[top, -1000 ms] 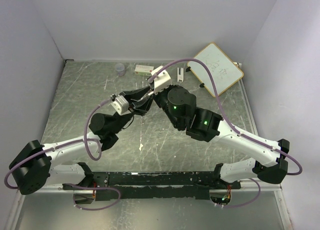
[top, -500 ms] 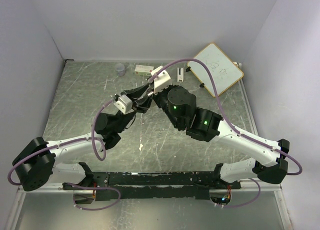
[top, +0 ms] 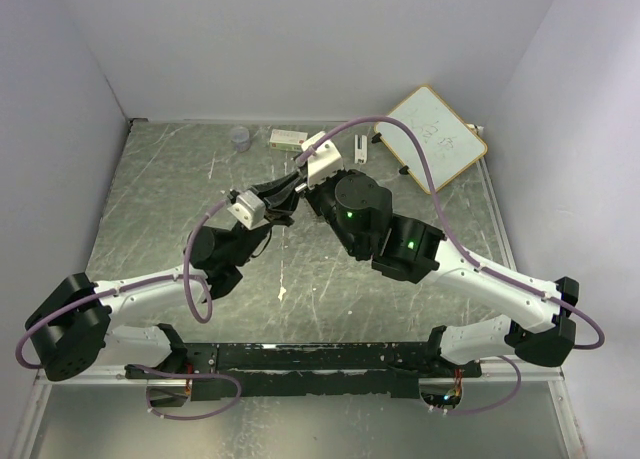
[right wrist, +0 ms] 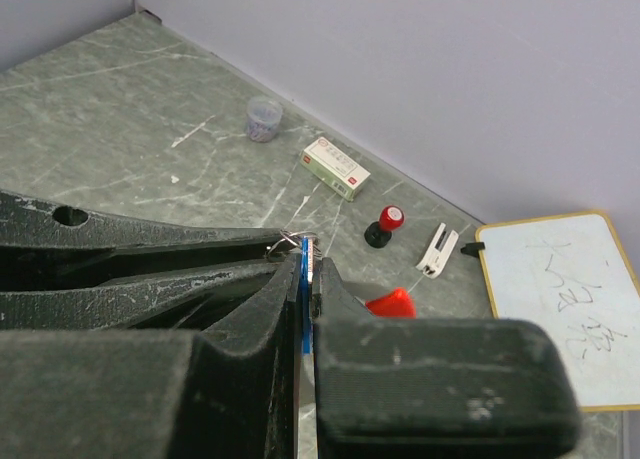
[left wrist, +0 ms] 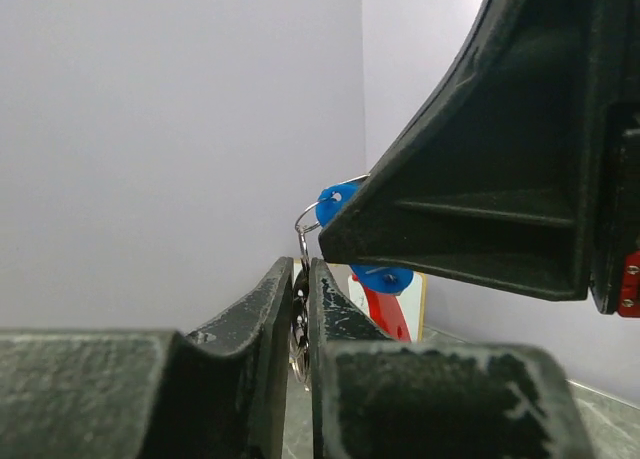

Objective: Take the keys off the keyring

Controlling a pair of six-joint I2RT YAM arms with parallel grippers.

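A small cup (top: 240,137) stands on the table (top: 160,209) just left of the box (top: 289,138), by the back wall.

The left gripper (left wrist: 302,269) reaches in from the left and sits on the near side of the box, raised off the table. Its fingers (left wrist: 270,299) are pinched to a thin slit. The ring (left wrist: 303,222), a loop of thin wire, runs down into that slit. Some silver metal shows lower in the gap, but whether that is ring or key cannot be told.

Just right of the ring is the blue key (left wrist: 335,201). Its head sticks out above and below the right gripper's finger, and a red piece (left wrist: 385,314) shows just beneath it. Whether the red piece hangs from the ring cannot be told.

The right gripper (right wrist: 306,269) comes from the right and meets the left one tip to tip, also on the near side of the box. Its fingers (right wrist: 335,299) are clenched on the blue key, which shows as a thin blue edge between them.

Right of the box a red-and-black knob (right wrist: 385,224) stands on the table. A white clip (right wrist: 437,251) lies beyond that. Farthest right of the box is the whiteboard (top: 435,137), at the table's far right corner.
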